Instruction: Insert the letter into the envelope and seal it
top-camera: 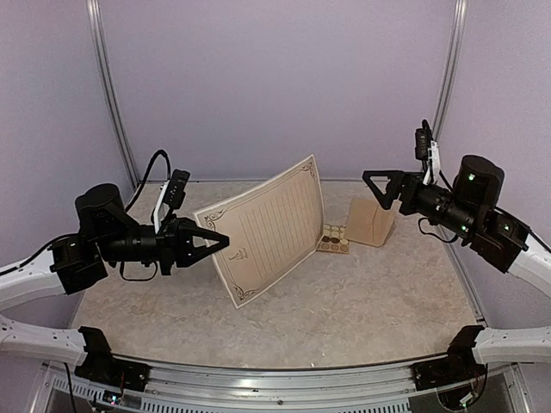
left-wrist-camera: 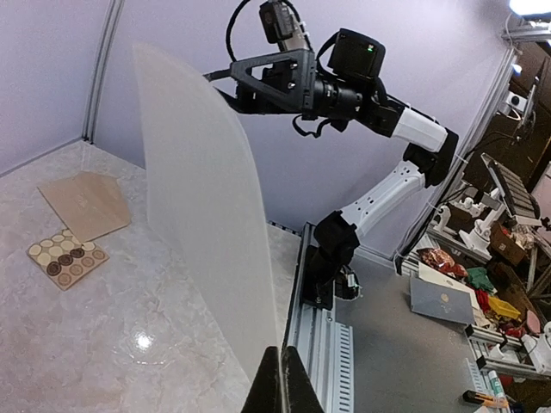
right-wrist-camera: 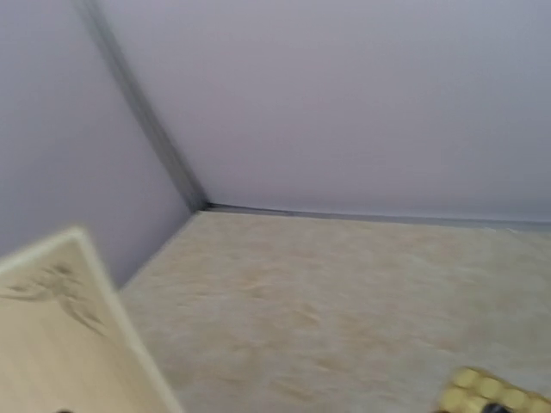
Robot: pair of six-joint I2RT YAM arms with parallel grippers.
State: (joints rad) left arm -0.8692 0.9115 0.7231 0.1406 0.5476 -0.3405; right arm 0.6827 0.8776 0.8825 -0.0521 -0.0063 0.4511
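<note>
The letter stands nearly upright over the table's middle, its bordered, ruled face turned toward the top camera. My left gripper is shut on its left edge. In the left wrist view the letter shows its plain white back, pinched between my closed fingertips. The tan envelope lies at the back right of the table and also shows as the envelope. My right gripper hangs open and empty in the air above the envelope. The blurred right wrist view shows a corner of the letter but none of its own fingers.
A small card of round gold and brown stickers lies between the letter's foot and the envelope; the same sticker card lies near the envelope in the left wrist view. Lilac walls close the table's back and sides. The metal rail runs along the near edge.
</note>
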